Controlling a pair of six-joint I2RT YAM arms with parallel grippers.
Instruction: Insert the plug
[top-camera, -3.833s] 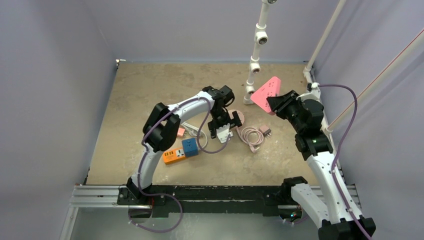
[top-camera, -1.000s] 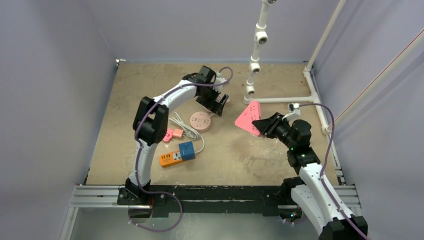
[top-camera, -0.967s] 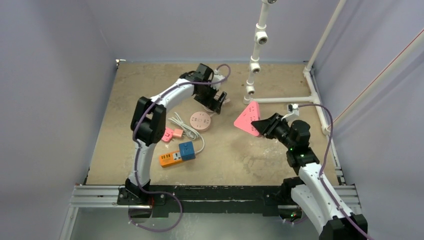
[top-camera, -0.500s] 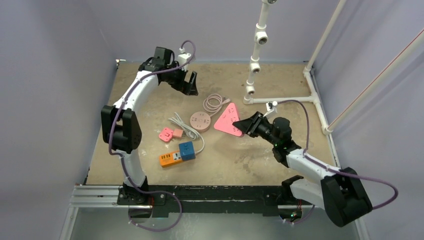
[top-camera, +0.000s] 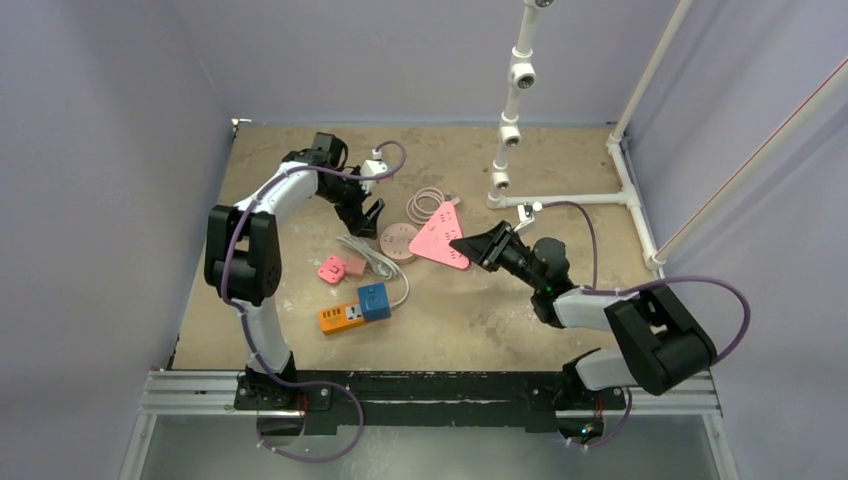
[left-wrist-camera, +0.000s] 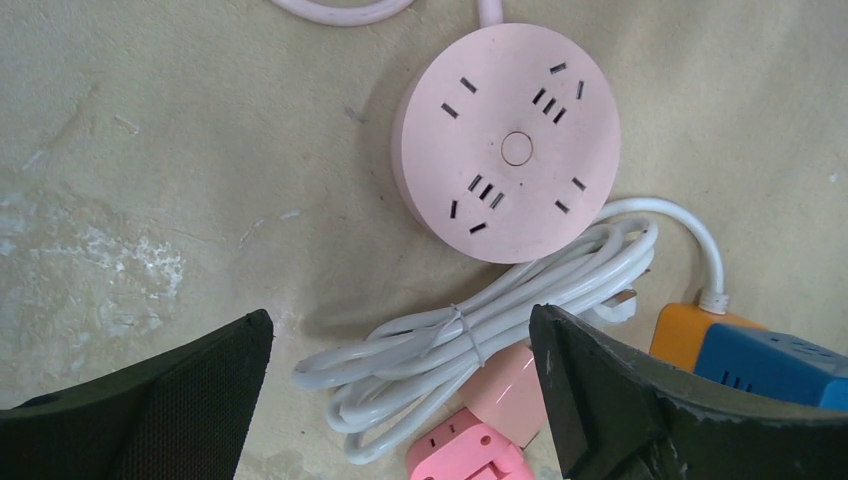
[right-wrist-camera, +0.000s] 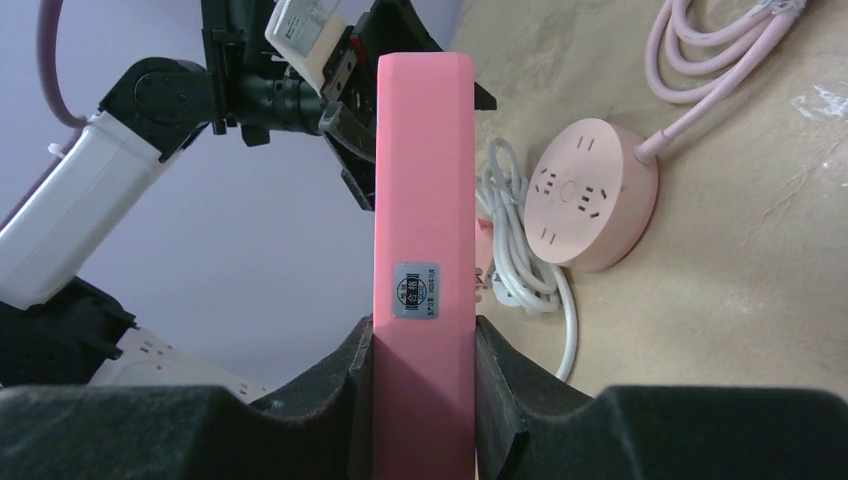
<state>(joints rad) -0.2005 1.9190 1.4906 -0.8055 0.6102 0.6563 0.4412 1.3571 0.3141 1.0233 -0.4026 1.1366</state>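
The left hand (top-camera: 366, 214) has come over the round socket (top-camera: 396, 240), wide open, empty. The right hand (top-camera: 482, 244), shifted left, clamps the pink strip (top-camera: 437, 238).

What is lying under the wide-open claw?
Below the open left gripper lie a round pink socket and a tied white cord bundle, with small pink adapters beside it. Its fingers hide both lower corners and part of the orange and blue power strip.
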